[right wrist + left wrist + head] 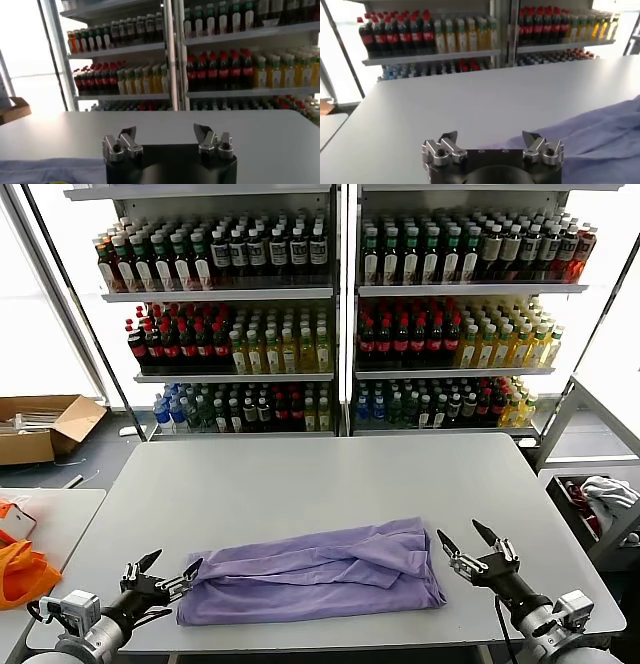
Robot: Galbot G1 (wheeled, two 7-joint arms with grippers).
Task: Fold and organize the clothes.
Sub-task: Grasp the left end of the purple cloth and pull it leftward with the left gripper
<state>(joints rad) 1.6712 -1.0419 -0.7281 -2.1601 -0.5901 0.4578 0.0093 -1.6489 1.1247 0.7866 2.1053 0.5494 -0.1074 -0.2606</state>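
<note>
The left hand (165, 571), fingers spread, waits at the left end of the lavender T-shirt (315, 572), which lies half-folded on the near tabletop (300, 479). The right hand (478, 546), also spread, hovers beside its right end. Probably another fold comes next; both must pinch the edges.

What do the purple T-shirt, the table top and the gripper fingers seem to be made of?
T-shirt: soft matte fabric, probably cotton; it lies in loose folds and wrinkles.
Table: hard, smooth, light grey top, perhaps laminate; flat with a slight sheen.
Fingers of the left gripper: silvery metal parts with dark tips; right gripper looks alike.
</note>
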